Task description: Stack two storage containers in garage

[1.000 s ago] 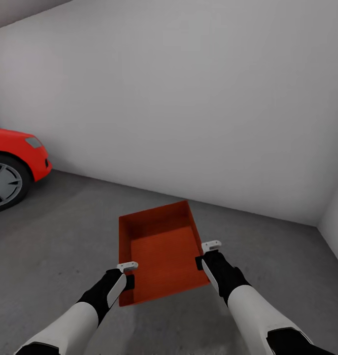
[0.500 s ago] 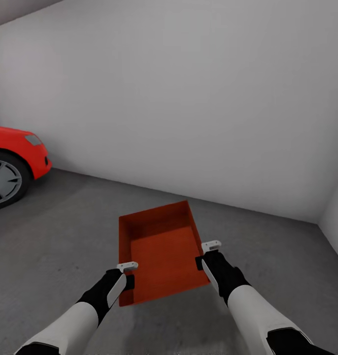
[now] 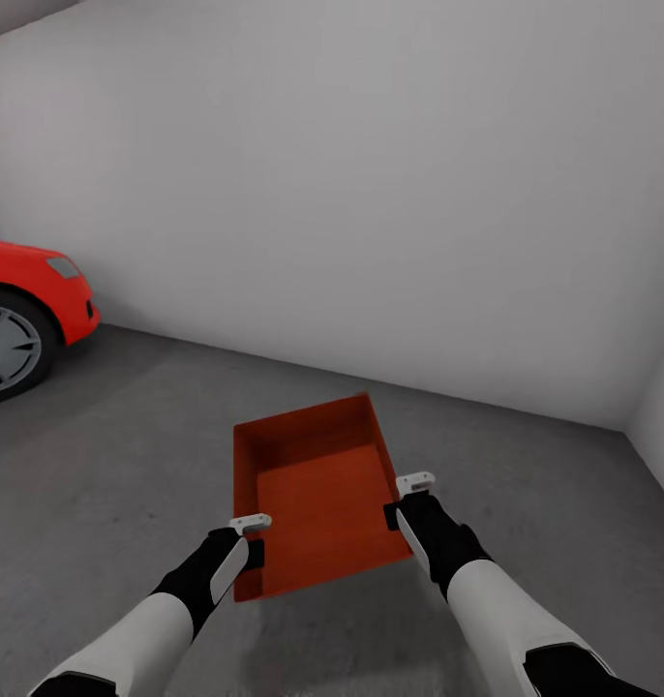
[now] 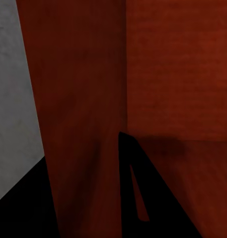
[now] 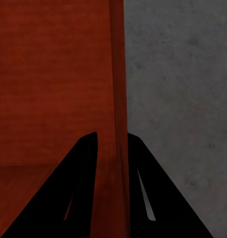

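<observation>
One orange-red storage container (image 3: 317,494) is held between my two arms over the grey garage floor (image 3: 109,465). My left gripper (image 3: 250,540) is shut on its left side wall near the close corner. My right gripper (image 3: 402,499) is shut on its right side wall. In the left wrist view the container wall (image 4: 78,99) runs between the dark fingers of the left gripper (image 4: 86,198). The right wrist view shows the thin container wall (image 5: 118,74) pinched by the right gripper (image 5: 113,183), with concrete beside it. The container is empty.
A red car (image 3: 27,310) with a grey wheel stands at the far left. A plain white wall (image 3: 371,194) closes the room ahead, and a side wall (image 3: 661,416) meets it at the right. Open concrete lies ahead of the container.
The whole picture has shifted a little: the car and the wall's base sit slightly higher, so the camera moved. The container and both grippers keep their places relative to each other.
</observation>
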{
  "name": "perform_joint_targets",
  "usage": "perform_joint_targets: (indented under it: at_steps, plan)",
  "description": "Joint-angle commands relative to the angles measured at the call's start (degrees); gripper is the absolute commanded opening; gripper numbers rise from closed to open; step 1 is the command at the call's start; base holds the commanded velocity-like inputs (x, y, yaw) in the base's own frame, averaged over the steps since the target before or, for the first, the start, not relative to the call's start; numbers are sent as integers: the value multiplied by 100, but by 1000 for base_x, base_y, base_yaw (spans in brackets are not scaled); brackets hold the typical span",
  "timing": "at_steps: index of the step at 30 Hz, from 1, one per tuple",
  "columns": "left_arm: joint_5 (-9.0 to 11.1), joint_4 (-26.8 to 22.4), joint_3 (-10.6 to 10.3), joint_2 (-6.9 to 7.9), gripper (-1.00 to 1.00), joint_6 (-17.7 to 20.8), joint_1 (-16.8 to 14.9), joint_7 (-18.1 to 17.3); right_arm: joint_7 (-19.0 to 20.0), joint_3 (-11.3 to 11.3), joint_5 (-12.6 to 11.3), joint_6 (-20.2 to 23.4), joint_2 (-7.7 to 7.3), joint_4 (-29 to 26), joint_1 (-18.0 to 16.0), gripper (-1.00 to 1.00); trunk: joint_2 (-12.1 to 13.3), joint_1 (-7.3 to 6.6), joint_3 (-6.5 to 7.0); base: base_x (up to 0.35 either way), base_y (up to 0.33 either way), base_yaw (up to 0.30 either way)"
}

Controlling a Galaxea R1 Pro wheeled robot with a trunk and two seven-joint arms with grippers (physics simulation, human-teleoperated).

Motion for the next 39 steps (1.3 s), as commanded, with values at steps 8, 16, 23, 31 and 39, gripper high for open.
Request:
perform_joint_targets:
  at_steps: [8, 16, 23, 31, 39]
  plan:
    - [-42, 11, 104, -2, -100, 21, 1, 10, 226, -33, -343, -124, 8, -16, -4, -100, -11, 20, -177, 0, 0, 0]
    - [-42, 11, 104, -2, -100, 21, 1, 3, 226, -33, -343, -124, 11, -16, -4, -100, -22, 41, -355, 0, 0, 0]
    - [-42, 11, 104, -2, -100, 21, 1, 3, 226, -33, -343, -124, 15, -16, -4, -100, -32, 59, -510, 0, 0, 0]
    - [-42, 12, 104, -2, -100, 22, 1, 3, 226, -33, -343, -124, 14, -16, -4, -100, -42, 79, -687, 0, 0, 0]
    - [-42, 14, 104, -2, -100, 21, 1, 3, 226, -33, -343, -124, 12, -16, -3, -100, -53, 100, -864, 0, 0, 0]
